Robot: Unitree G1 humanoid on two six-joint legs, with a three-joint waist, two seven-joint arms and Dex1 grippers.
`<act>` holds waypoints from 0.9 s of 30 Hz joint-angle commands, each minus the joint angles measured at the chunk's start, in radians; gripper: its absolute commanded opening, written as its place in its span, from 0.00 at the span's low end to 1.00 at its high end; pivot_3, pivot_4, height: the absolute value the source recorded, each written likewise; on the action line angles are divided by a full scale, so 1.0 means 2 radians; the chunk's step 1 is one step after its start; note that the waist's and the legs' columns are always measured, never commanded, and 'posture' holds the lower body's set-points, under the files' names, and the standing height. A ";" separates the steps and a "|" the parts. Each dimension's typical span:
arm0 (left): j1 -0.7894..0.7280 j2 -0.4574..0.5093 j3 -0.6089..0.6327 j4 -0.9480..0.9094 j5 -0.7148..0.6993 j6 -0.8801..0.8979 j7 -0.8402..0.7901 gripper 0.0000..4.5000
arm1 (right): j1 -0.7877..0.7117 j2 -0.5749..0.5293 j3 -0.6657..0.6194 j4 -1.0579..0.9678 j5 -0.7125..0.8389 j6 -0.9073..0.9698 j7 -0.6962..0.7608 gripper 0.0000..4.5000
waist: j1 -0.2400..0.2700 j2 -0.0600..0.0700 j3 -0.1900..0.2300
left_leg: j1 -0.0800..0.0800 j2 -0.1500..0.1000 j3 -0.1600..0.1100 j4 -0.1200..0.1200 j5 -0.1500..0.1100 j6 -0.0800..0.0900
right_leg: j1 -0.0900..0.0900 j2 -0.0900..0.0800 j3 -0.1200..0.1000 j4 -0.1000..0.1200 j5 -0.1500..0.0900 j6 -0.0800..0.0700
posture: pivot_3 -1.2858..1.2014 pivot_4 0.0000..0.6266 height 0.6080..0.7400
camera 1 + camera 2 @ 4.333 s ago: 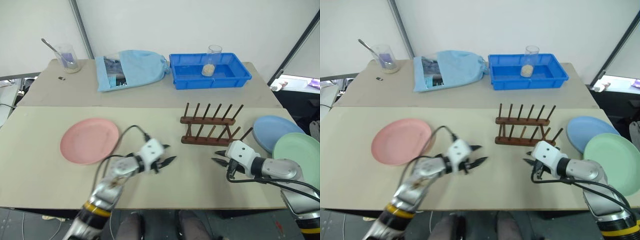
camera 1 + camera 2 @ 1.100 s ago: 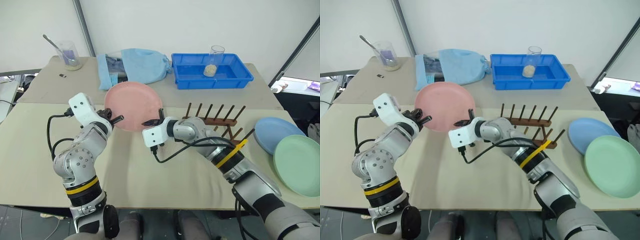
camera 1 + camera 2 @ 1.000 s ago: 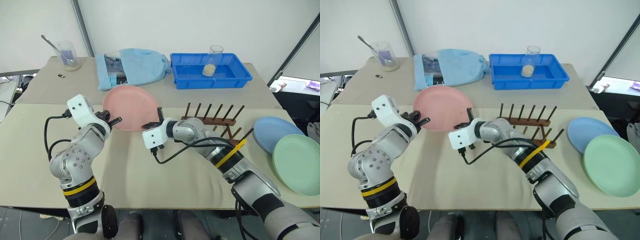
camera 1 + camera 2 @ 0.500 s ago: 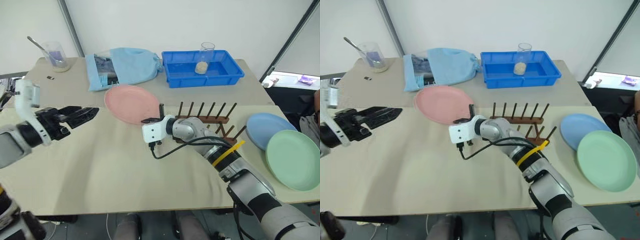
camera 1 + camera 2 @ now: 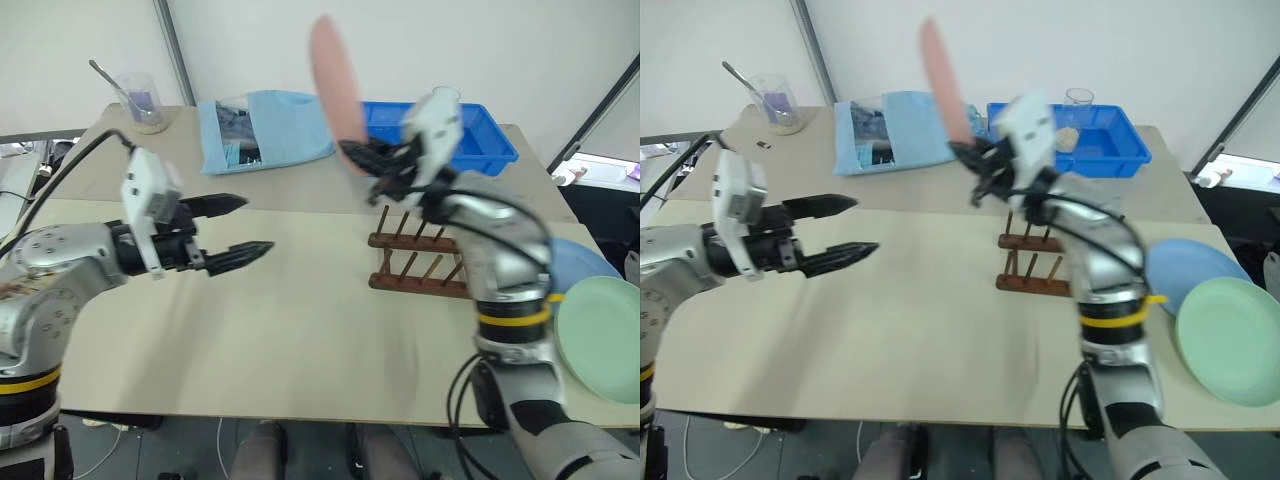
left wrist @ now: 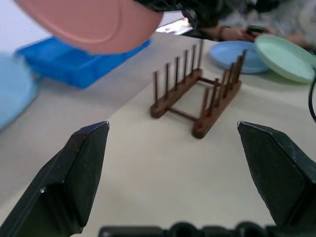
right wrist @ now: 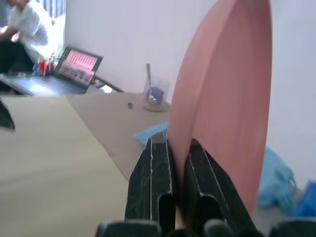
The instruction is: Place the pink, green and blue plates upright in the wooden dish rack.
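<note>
My right gripper (image 5: pixel 362 160) is shut on the rim of the pink plate (image 5: pixel 334 78). It holds the plate on edge, high in the air, above and to the left of the wooden dish rack (image 5: pixel 418 256). The right wrist view has that plate (image 7: pixel 224 94) pinched between both fingers (image 7: pixel 158 163). The rack (image 6: pixel 196 97) stands empty on the table. To its right the blue plate (image 5: pixel 574 262) and the green plate (image 5: pixel 603 336) lie flat, the green one overlapping the blue. My left gripper (image 5: pixel 244 226) hangs open and empty over the table, left of the rack.
A blue plastic tray (image 5: pixel 486 163) with a glass beaker stands behind the rack. A light blue cloth bag (image 5: pixel 268 124) and a beaker with a spoon (image 5: pixel 141 100) sit at the back left. A person and a laptop (image 7: pixel 79 61) are off to the side.
My left gripper let go of the pink plate, opened wide and drew back. My right gripper lifted the plate off the table, turned it on edge and carried it right, toward the rack.
</note>
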 commanded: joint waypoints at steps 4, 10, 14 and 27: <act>-0.020 -0.045 -0.074 -0.018 0.026 -0.061 -0.049 0.99 | 0.061 -0.107 -0.182 -0.108 0.177 0.191 -0.026 0.00 | -0.003 0.000 0.000 | 0.000 0.001 0.000 0.000 -0.001 0.002 | 0.000 0.002 0.001 -0.001 0.000 0.000 | 0.52 0.24 1.00; -0.053 -0.073 -0.112 0.006 0.038 -0.094 -0.095 0.99 | 0.132 -0.147 -0.283 -0.128 0.271 0.273 -0.073 0.00 | -0.004 0.000 0.000 | 0.000 0.002 0.000 0.001 -0.001 0.003 | 0.000 0.004 0.004 0.000 0.000 0.001 | 0.52 0.24 1.00; -0.064 -0.084 -0.121 0.022 0.049 -0.110 -0.112 0.99 | 0.160 -0.155 -0.321 -0.125 0.316 0.291 -0.105 0.00 | -0.005 0.000 0.000 | 0.001 0.002 0.001 0.001 0.000 0.005 | 0.001 0.005 0.006 -0.001 0.000 0.004 | 0.52 0.24 1.00; -0.077 -0.115 -0.124 0.034 0.054 -0.108 -0.114 0.99 | 0.245 -0.192 -0.331 -0.085 0.373 0.270 -0.125 0.00 | -0.003 0.001 0.000 | 0.001 0.002 0.000 0.002 0.002 0.007 | 0.001 0.006 0.006 -0.001 0.001 0.004 | 0.52 0.24 1.00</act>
